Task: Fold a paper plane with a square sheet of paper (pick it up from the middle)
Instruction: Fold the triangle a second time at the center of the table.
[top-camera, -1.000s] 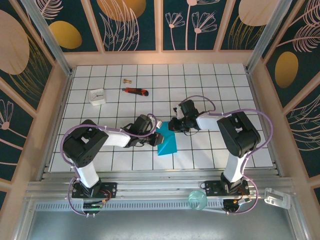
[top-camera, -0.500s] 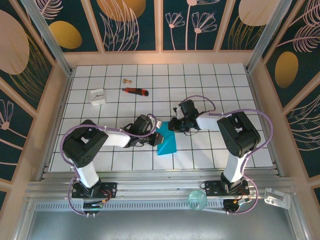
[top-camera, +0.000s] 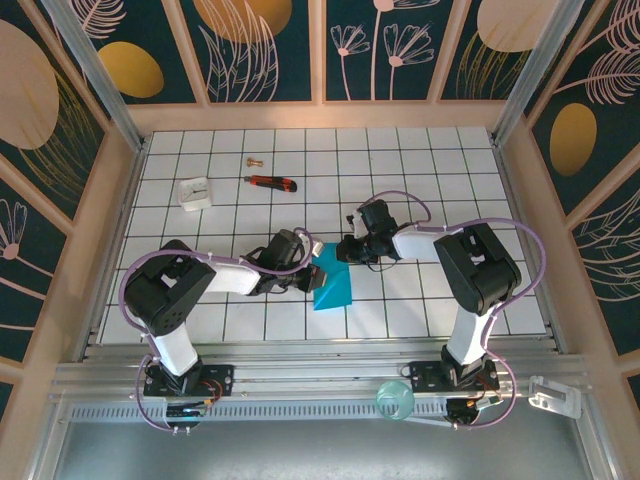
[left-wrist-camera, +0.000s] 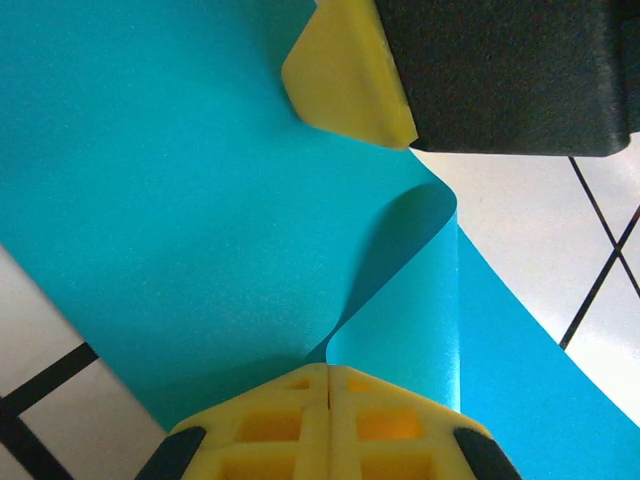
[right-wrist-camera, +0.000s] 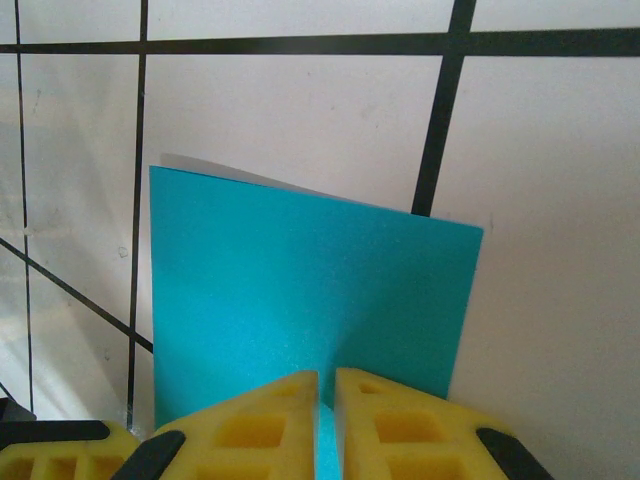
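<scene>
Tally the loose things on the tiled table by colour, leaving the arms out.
Teal: 1, the folded sheet of paper
Red and black: 1, the utility knife
White: 1, the square block
Brass: 1, a small metal piece
Total: 4

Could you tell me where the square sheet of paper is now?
Top view: the folded square sheet of paper sits centrally, toward the near edge, pinched by the left gripper on its left with the right gripper still part open at its far corner.

Smooth, faintly sheened teal paper (right-wrist-camera: 310, 290) on smooth white tiles (right-wrist-camera: 545, 150).
</scene>
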